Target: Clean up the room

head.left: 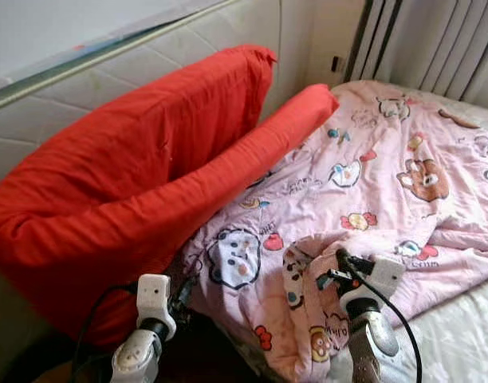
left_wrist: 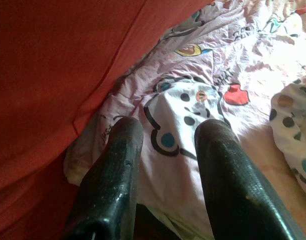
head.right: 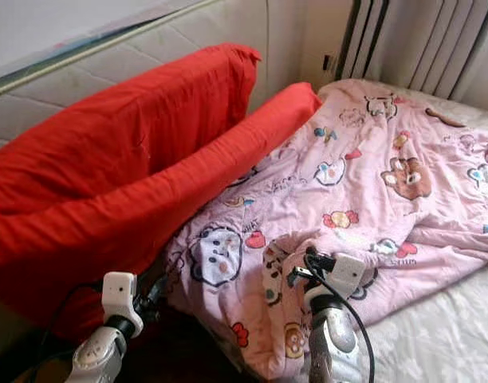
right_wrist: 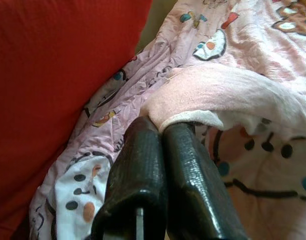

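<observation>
A pink quilt printed with cartoon animals lies rumpled across the bed. Its near corner hangs over the bed's edge. A big red cushion, folded over on itself, leans on the upright mattress. My left gripper is open, its fingers just short of the quilt's edge beside the big cushion. My right gripper is shut on a raised fold of the quilt near the bed's front edge.
A white quilted mattress stands upright behind the cushion. Pale vertical curtains hang at the far right. A bare white mattress sheet shows at the near right. Dark shadow lies below the bed's edge between my arms.
</observation>
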`<state>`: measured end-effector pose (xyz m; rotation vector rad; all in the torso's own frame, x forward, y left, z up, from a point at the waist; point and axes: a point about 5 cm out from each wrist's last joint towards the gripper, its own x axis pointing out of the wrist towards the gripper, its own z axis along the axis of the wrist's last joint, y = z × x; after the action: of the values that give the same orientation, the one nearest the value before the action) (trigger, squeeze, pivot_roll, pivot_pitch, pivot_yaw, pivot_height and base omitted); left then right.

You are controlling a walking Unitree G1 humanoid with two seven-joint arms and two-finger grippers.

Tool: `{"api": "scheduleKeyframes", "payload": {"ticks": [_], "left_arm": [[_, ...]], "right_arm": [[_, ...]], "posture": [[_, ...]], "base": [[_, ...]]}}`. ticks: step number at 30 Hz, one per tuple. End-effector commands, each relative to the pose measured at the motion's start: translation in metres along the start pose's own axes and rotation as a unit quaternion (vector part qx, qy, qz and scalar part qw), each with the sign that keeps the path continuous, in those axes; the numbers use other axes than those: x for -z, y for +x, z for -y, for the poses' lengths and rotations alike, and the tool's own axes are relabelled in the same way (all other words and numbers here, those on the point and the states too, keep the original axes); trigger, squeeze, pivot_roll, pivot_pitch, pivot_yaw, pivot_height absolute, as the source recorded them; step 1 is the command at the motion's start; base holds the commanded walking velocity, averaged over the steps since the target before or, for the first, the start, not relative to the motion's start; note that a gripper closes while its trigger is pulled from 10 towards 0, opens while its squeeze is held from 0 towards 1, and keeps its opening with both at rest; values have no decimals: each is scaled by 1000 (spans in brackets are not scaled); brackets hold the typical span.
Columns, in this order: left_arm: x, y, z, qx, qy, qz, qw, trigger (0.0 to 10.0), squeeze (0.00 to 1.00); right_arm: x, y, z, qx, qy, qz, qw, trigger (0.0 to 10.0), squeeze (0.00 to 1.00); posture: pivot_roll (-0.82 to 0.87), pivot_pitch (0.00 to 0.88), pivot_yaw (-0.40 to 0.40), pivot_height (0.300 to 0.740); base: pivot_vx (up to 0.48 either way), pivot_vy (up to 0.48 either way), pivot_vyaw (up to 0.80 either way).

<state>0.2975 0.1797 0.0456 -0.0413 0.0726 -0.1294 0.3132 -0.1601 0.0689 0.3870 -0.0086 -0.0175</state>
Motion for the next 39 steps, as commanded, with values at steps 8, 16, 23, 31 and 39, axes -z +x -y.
{"api": "scheduleKeyframes", "payload": {"ticks": [8, 16, 23, 31, 39], "left_arm": [[4, -5, -3, -6, -2, -3, 1000, 10000, 0], [3, -5, -4, -7, -2, -3, 1000, 10000, 0], [3, -5, -5, -7, 0, -4, 1000, 10000, 0], [3, -4, -6, -5, 0, -5, 1000, 10000, 0], [3, -4, -7, -3, 1, -6, 1000, 10000, 0]], "right_arm": [[0, -2, 3, 12, -3, 7, 1000, 10000, 0], [-9, 0, 6, 26, -12, 30, 999, 10000, 0], [-32, 3, 22, 77, -35, 80, 993, 10000, 0], [-66, 5, 42, 140, -58, 147, 977, 10000, 0], [-101, 2, 54, 192, -73, 217, 954, 10000, 0]], "posture": [[-32, 179, 46, 724], [-30, 184, 49, 724], [-31, 192, 56, 724], [-33, 194, 60, 724], [-36, 195, 66, 724]], "base": [[-304, 0, 0], [-302, 0, 0], [-302, 0, 0], [-303, 0, 0], [-302, 0, 0]]}}
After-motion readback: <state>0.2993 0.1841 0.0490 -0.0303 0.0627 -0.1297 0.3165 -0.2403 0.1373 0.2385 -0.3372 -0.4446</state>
